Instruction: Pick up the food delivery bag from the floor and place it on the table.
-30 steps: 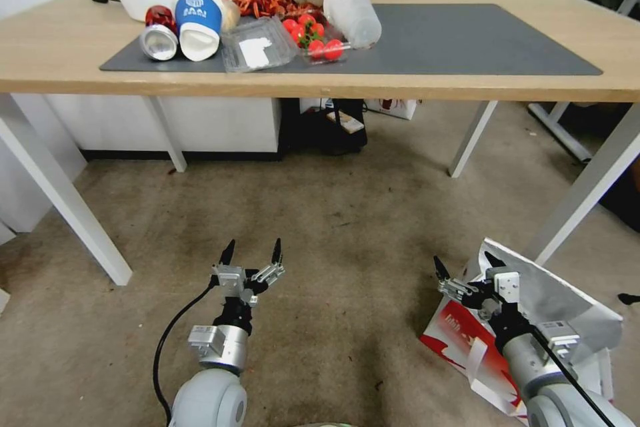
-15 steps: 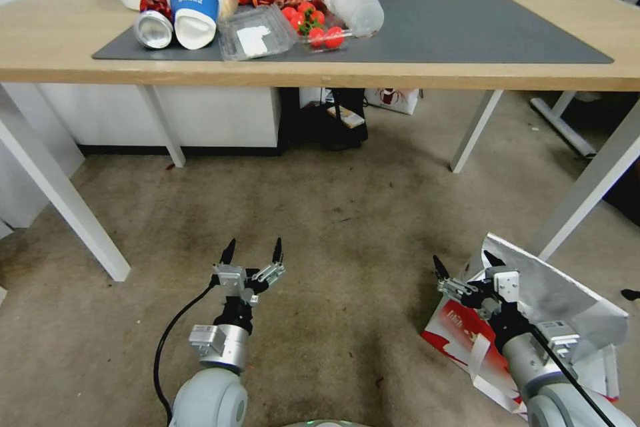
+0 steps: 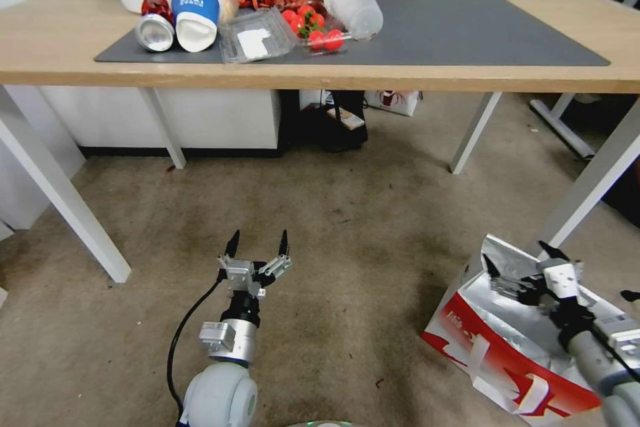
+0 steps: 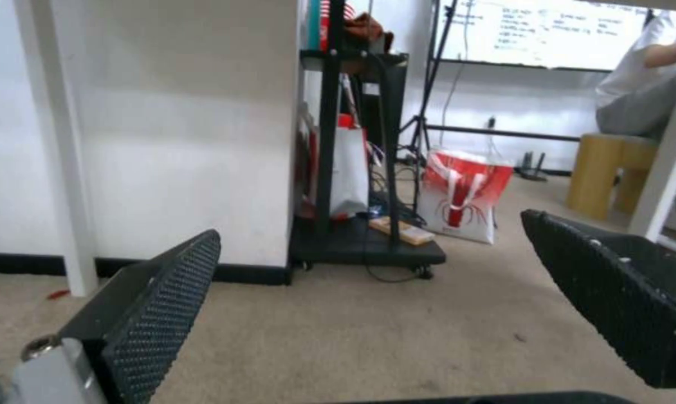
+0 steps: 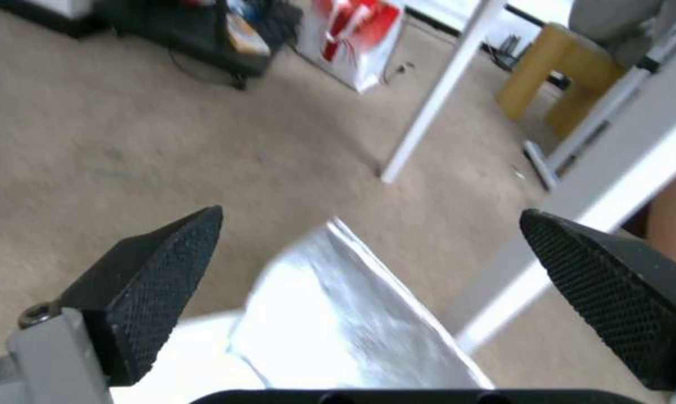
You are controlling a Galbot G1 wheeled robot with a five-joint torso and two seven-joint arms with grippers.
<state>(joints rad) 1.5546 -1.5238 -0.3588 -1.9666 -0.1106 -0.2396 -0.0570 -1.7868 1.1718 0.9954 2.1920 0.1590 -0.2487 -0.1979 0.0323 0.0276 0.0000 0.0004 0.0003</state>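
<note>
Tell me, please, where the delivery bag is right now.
The delivery bag lies on the carpet at the robot's right, near a white table leg, beneath the open right gripper.

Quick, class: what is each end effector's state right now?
Left end effector: open, empty, over the floor.
Right end effector: open, above the food delivery bag.

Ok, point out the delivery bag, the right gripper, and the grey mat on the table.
food delivery bag (image 3: 497,353): head view, on its red-and-white side panel.
right gripper (image 3: 521,263): head view, midway between its open fingertips, over the bag's foil.
dark grey mat (image 3: 480,30): head view, on its bare right half.
</note>
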